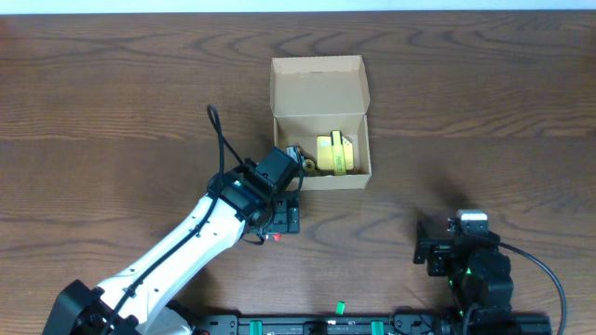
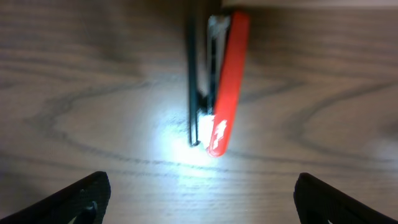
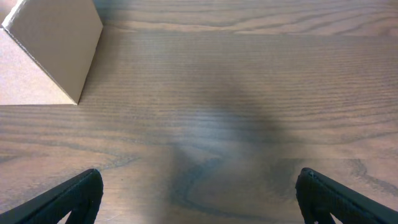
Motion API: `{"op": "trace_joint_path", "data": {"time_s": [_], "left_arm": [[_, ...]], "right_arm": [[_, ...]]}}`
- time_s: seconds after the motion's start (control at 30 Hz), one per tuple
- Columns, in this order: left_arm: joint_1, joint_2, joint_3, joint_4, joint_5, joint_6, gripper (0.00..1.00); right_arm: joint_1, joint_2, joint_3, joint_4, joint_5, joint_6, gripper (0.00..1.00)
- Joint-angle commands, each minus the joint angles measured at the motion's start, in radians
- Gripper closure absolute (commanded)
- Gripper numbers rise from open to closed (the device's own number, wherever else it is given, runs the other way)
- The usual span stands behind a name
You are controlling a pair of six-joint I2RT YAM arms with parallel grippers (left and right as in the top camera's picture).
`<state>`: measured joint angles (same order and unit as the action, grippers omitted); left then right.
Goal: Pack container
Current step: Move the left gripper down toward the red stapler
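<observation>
Toward the left of the wooden table (image 1: 112,93), the white left arm (image 1: 177,251) reaches up from the near-left corner and ends close to the near-left corner of the box. The left gripper (image 2: 202,182) is spread wide and holds nothing. Its dark fingertips (image 2: 93,193) sit at the two lower corners of the left wrist view, with bare wood between them.

Just ahead of them a red stapler (image 2: 227,81) lies flat on the table, running lengthwise away from the camera. Its red top is on the right, its black base is on the left, and a bright patch of light falls around its near end. Its far end runs up to a tan edge at the top of that view; whether the two touch cannot be told. From overhead only a small red tip shows beside the black gripper body.

At the middle of the table, toward the far side, the tan cardboard box (image 1: 319,93) stands open with its flap lid folded back away from the arms. Yellow items (image 1: 335,154) lie inside along the near wall, too small to name.

Well apart to the right, near the front edge, the black right arm (image 1: 475,274) sits low. The right gripper (image 3: 199,177) is also spread wide over bare wood and is empty, and a corner of the box shows at the upper left of its view.
</observation>
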<state>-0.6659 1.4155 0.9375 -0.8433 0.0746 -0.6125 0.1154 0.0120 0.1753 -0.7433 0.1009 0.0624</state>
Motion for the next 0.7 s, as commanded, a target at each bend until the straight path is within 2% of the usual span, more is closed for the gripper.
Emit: {"op": "trace_joint_path", "data": {"time_s": [0.0, 0.13, 0.33, 0.67], "left_arm": [[-0.004, -0.014, -0.006, 0.023, -0.039, -0.107, 0.05], [-0.004, -0.014, -0.006, 0.04, -0.082, -0.285, 0.05], [-0.005, -0.007, -0.037, 0.1, -0.074, -0.418, 0.05], [-0.061, 0.084, -0.041, 0.101, -0.056, -0.421, 0.05]], "right_arm": [[-0.007, -0.007, -0.012, -0.005, -0.004, -0.015, 0.01], [-0.007, -0.007, -0.012, -0.005, -0.004, -0.015, 0.01], [-0.007, -0.007, -0.012, -0.005, -0.004, -0.015, 0.01], [-0.007, -0.007, -0.012, -0.005, -0.004, -0.015, 0.01]]}}
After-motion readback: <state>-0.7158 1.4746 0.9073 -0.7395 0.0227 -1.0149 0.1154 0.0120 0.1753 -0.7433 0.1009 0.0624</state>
